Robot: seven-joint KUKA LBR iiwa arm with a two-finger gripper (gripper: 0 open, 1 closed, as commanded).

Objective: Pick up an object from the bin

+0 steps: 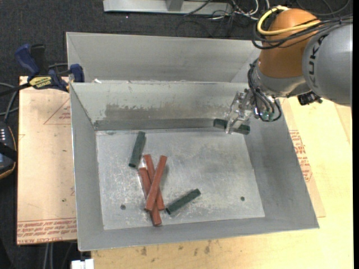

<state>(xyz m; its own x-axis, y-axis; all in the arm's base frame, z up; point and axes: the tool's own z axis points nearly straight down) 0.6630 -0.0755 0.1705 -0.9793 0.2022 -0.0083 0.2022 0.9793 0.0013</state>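
Note:
My gripper (235,123) hangs at the back right corner of the bin, under the arm's orange-capped wrist. A short dark green bar (220,124) lies crosswise between its fingers, one end sticking out to the left and the other to the right. The fingers are shut on this bar, just above where the bin's floor meets the back wall. I cannot tell whether the bar still touches the floor.
A second dark green bar (136,148) lies at the left of the floor. Three red-brown bars (154,186) lie crossed in a pile at the front, left of the middle, with a third dark green bar (182,202) beside them. The bin's sloping walls rise close behind and right of the gripper.

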